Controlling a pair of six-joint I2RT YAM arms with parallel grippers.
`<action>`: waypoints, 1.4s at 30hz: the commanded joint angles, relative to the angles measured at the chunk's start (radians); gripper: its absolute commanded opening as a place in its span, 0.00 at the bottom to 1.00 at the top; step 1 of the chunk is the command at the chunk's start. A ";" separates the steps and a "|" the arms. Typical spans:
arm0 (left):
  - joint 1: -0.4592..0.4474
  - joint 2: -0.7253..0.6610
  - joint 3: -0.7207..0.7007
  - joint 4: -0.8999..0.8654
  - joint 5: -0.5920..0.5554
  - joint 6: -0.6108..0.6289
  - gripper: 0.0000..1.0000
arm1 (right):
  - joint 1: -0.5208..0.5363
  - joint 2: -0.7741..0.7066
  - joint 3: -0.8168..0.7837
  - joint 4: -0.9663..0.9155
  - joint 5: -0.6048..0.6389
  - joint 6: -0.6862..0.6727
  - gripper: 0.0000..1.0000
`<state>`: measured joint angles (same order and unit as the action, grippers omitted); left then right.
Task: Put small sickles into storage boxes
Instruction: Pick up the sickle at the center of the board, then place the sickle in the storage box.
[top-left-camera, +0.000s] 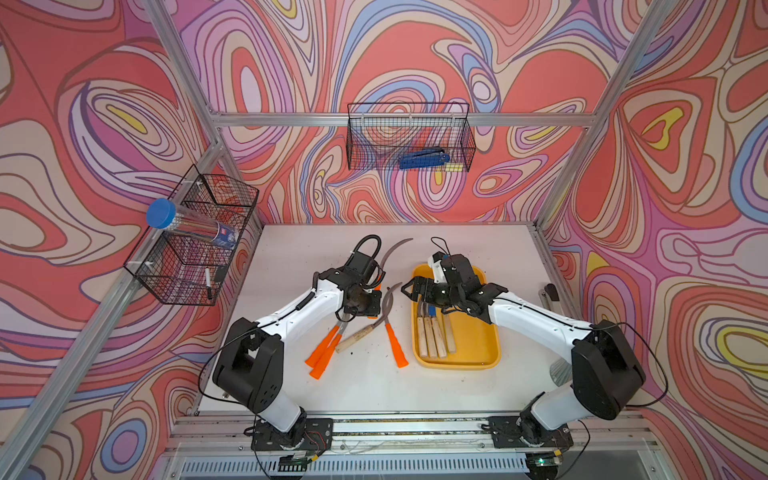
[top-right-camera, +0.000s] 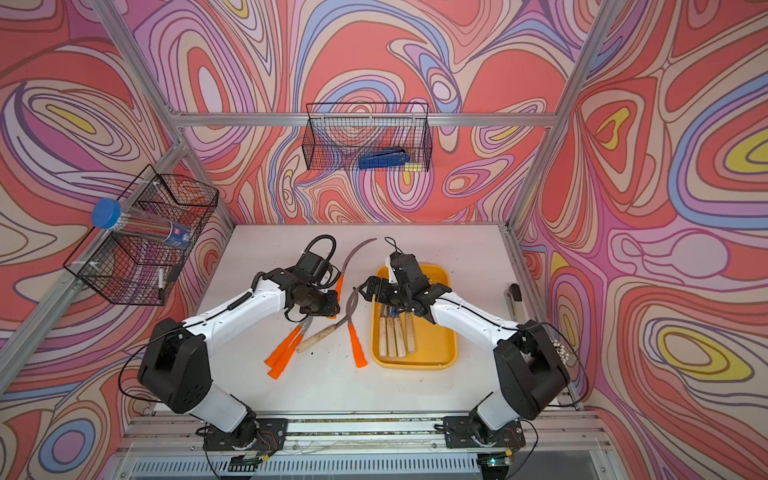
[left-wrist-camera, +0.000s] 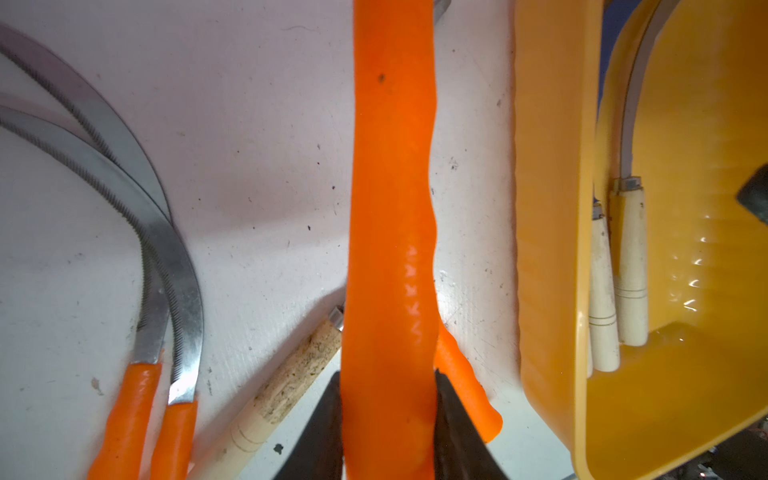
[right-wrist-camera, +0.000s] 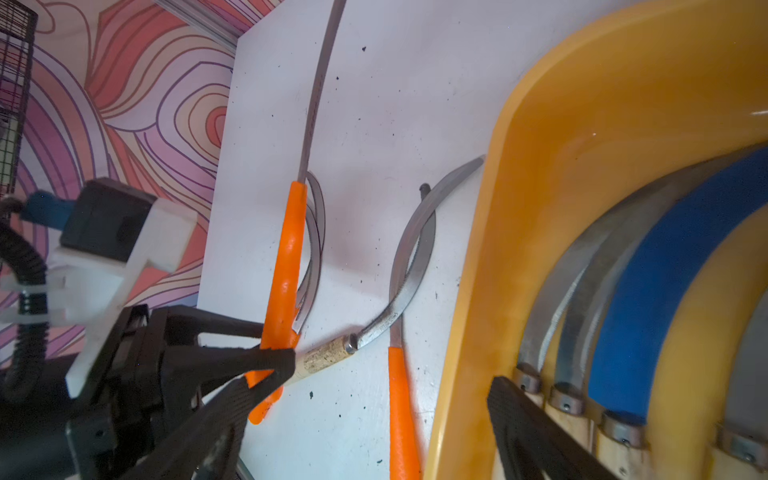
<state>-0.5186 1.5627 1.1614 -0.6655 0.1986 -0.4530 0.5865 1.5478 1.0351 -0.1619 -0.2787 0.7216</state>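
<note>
My left gripper (top-left-camera: 371, 300) (left-wrist-camera: 388, 415) is shut on the orange handle of a small sickle (left-wrist-camera: 390, 208) (right-wrist-camera: 286, 266), held above the table with its grey blade (top-left-camera: 394, 252) pointing away. Three sickles lie under it: two orange-handled ones (top-left-camera: 324, 351) side by side and a wooden-handled one (top-left-camera: 357, 332). Another orange-handled sickle (top-left-camera: 395, 345) crosses the wooden one's blade. The yellow storage box (top-left-camera: 478, 345) (top-right-camera: 440, 332) holds several wooden-handled sickles (top-left-camera: 432, 336), one with a blue blade (right-wrist-camera: 665, 270). My right gripper (top-left-camera: 411, 289) (right-wrist-camera: 370, 432) stands open over the box's left rim, holding nothing.
A wire basket (top-left-camera: 361, 137) on the back wall holds a blue tool (top-left-camera: 424, 160). A second wire basket (top-left-camera: 232, 195) on the left wall holds a clear bottle with a blue cap (top-left-camera: 161, 212). A dark-handled object (top-left-camera: 550, 291) lies at the table's right edge.
</note>
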 joint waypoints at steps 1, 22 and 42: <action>-0.011 -0.068 -0.040 0.059 0.036 -0.045 0.06 | 0.009 0.031 0.033 0.070 -0.005 0.040 0.91; -0.118 -0.273 -0.211 0.193 0.062 -0.160 0.07 | 0.102 0.209 0.178 0.163 0.012 0.101 0.71; -0.143 -0.308 -0.213 0.131 0.021 -0.110 0.85 | 0.102 0.254 0.214 0.131 0.018 0.070 0.00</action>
<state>-0.6571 1.2640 0.9119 -0.4808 0.2493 -0.5953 0.6930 1.8015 1.2114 0.0059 -0.2817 0.8368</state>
